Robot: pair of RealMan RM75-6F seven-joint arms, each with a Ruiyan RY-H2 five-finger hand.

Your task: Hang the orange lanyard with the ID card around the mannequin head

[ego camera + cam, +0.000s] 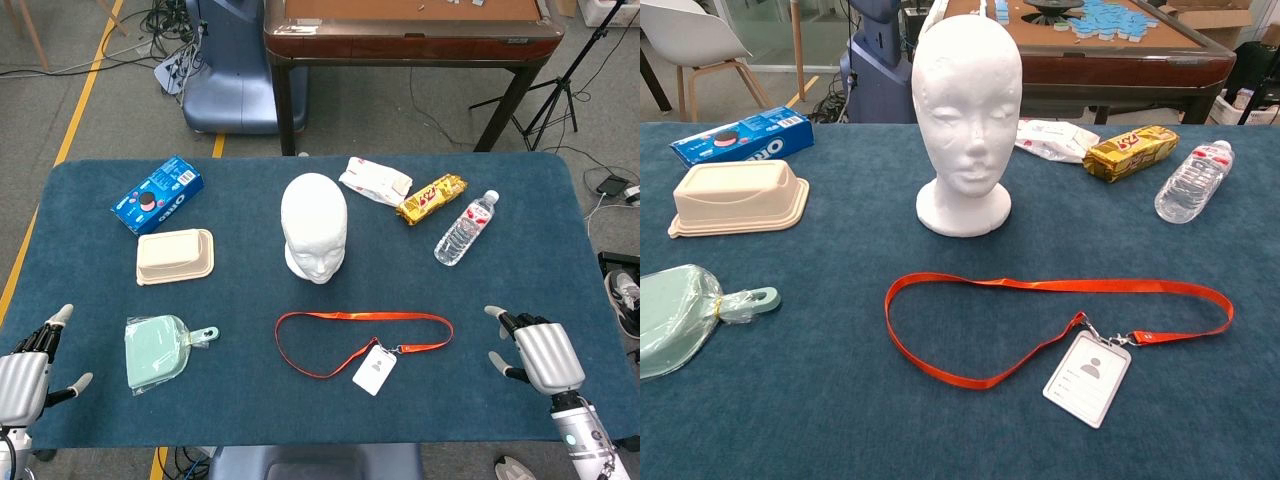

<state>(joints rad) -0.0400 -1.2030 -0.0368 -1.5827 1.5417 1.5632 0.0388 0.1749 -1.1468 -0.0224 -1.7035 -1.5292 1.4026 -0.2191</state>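
A white mannequin head (315,227) (967,125) stands upright at the middle of the blue table. In front of it the orange lanyard (340,318) (1040,286) lies flat in a long loop. Its white ID card (374,369) (1087,378) is clipped on at the near side. My left hand (25,368) hovers at the table's near left corner, fingers apart, holding nothing. My right hand (540,350) hovers at the near right, fingers spread, a short way right of the lanyard's end. Neither hand shows in the chest view.
An Oreo box (157,194), a beige lidded container (175,256) and a mint dustpan in a bag (158,350) lie at the left. Snack packets (376,180) (431,198) and a water bottle (465,227) lie at the right. A wooden table (410,30) stands behind.
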